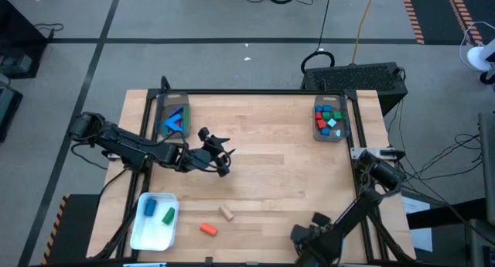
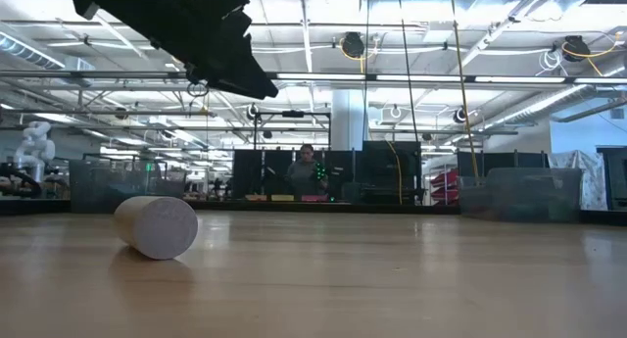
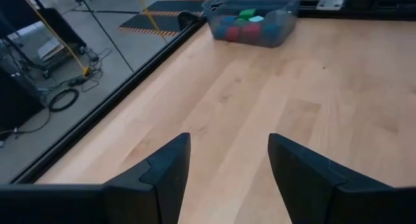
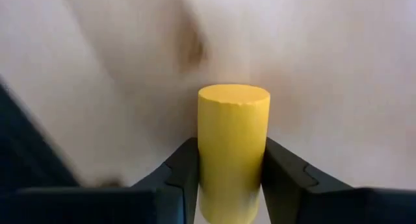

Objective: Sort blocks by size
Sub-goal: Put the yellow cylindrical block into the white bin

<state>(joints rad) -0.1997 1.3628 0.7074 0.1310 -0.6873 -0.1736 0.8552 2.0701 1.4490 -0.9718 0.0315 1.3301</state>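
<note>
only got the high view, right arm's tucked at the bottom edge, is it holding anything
Observer: Yes. The right wrist view shows the right gripper shut on a yellow cylindrical toy block, with one of the jaws on each side of it.
Operator: and the left one, anything in it
Observer: No. The left wrist view shows the left gripper with its jaws open and empty over the light wooden table.
</note>
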